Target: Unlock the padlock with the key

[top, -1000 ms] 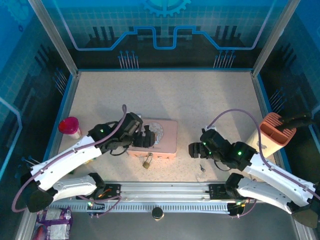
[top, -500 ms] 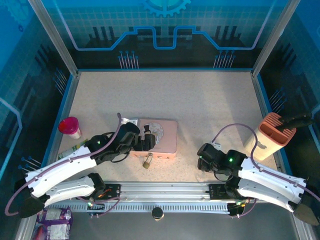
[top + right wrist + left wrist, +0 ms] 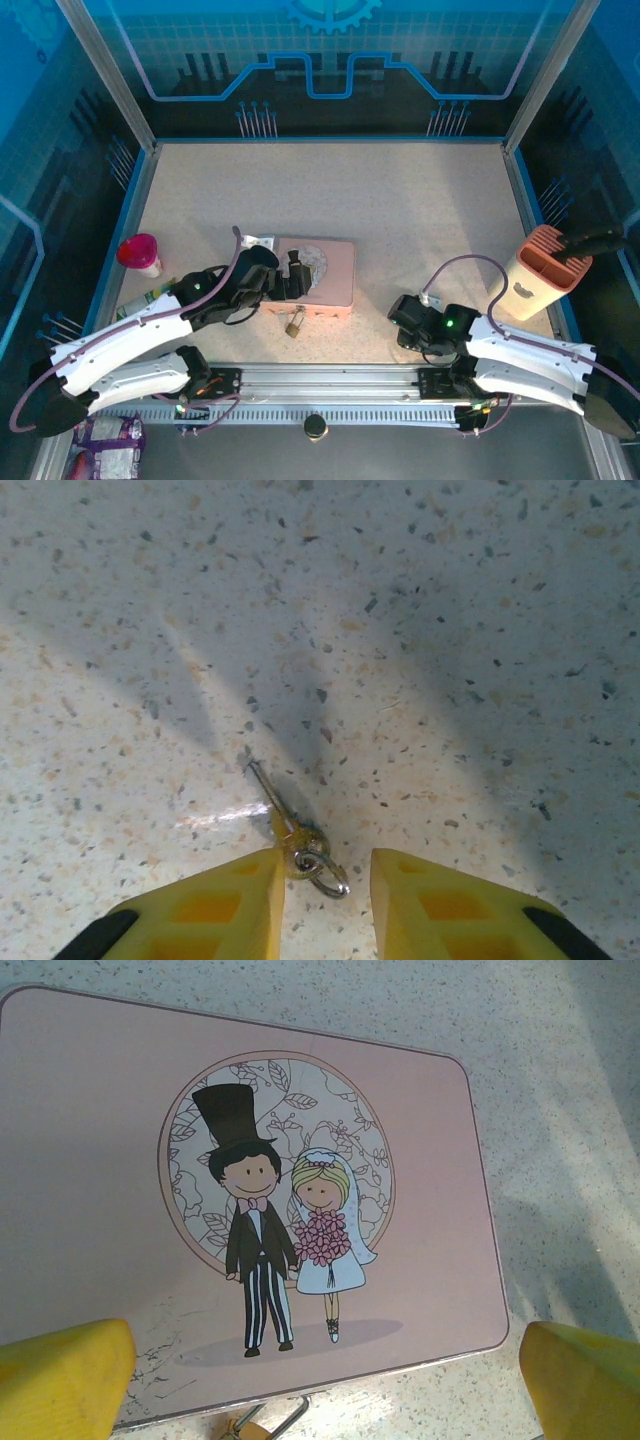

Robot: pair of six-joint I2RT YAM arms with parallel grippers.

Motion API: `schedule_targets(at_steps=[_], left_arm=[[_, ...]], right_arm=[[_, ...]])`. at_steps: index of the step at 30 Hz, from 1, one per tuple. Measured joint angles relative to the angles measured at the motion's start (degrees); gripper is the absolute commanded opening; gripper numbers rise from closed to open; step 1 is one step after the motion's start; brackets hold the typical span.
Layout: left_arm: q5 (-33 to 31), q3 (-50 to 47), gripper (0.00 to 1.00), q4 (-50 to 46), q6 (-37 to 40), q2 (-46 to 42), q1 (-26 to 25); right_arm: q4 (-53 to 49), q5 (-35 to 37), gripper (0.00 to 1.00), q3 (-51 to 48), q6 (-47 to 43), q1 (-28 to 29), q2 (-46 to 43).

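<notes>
The tin box (image 3: 322,272) lay left of centre on the table (image 3: 400,200), the padlock (image 3: 295,324) just below its lower edge; the key (image 3: 283,815) lay bottom-centre in the right wrist view.

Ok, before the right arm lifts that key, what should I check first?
1. Key between the right gripper fingers: ok, its head lies in the gap.
2. Fingers clamped on the key: not ok, a gap shows on the ring side.
3. Key flat on the table, nothing on it: ok.
4. Left gripper open over the pink tin box: ok.
5. Padlock at the box's near edge: ok.
6. Padlock keyhole reachable: cannot tell.
</notes>
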Motion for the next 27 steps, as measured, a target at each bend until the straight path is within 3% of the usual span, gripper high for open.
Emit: schedule_targets(at_steps=[9,27], left_arm=[[-0.39,0.00,0.99,0.02,0.04,1.51,0.00],[-1.07,0.22,0.99,0.42,0.68,3.87,0.00]], right_arm=[[3.21,-0.35,0.26,-0.66,1.40,0.76,4.28],[6.21,1.36,0.03,-1.18,2.89,2.14,3.21]])
